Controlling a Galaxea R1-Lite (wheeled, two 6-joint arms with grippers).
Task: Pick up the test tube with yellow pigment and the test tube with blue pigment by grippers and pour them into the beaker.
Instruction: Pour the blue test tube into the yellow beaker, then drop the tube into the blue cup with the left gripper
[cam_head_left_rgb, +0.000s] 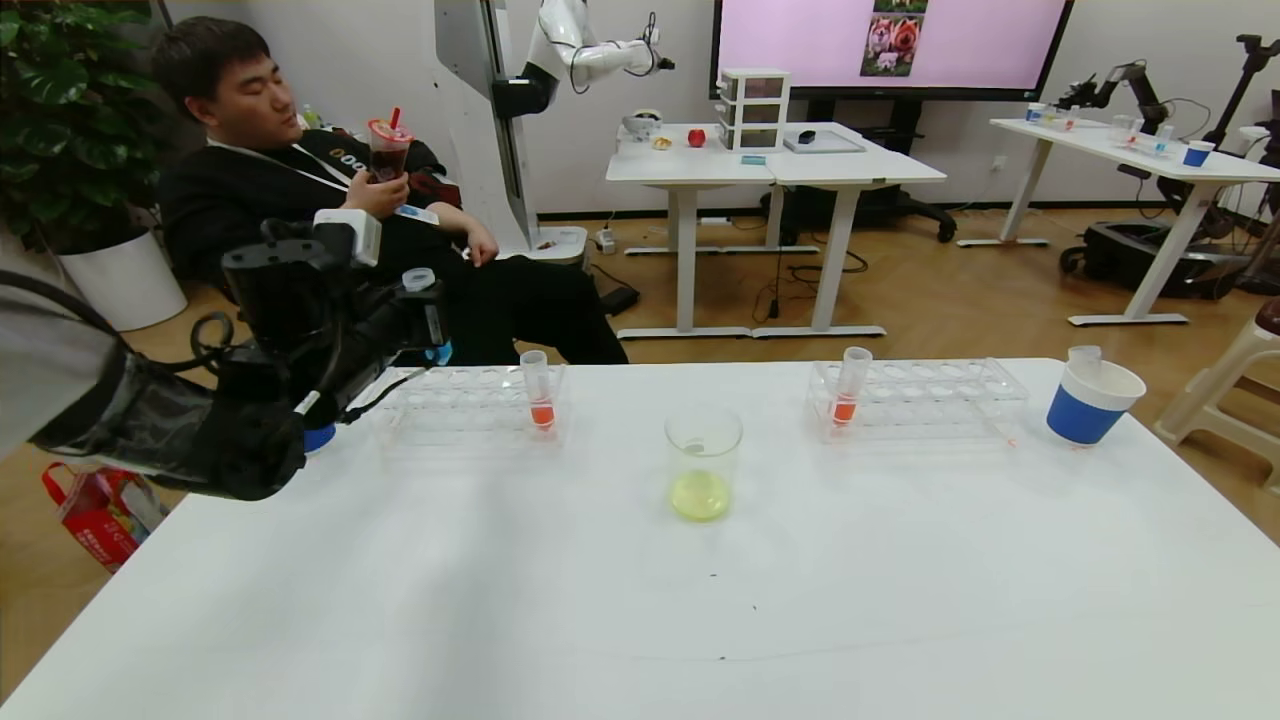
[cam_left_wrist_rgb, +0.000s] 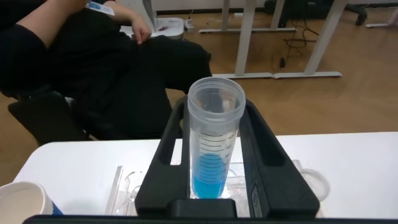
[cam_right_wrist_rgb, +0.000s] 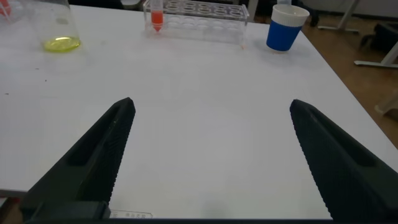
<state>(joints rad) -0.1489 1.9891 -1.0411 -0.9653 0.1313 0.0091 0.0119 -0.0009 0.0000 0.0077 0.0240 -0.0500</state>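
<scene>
Standing upright btwn left gripper fingers (clamped): blue-pigment tube.

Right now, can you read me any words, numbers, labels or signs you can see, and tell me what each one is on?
No readable text anywhere.
Slim clear plastic tube of sky-blue liquid, held in the left claw: printed graduation lines, figures too small to read.
Wall screen: photos only, no legible words.
White paper cup with blue band: no lettering visible.
Clear beaker: no markings visible.

Pale wall behind a warm wooden plank floor; white-legged desks stand under a large pink-lit wall screen, leafy green potted plant at left.
</scene>
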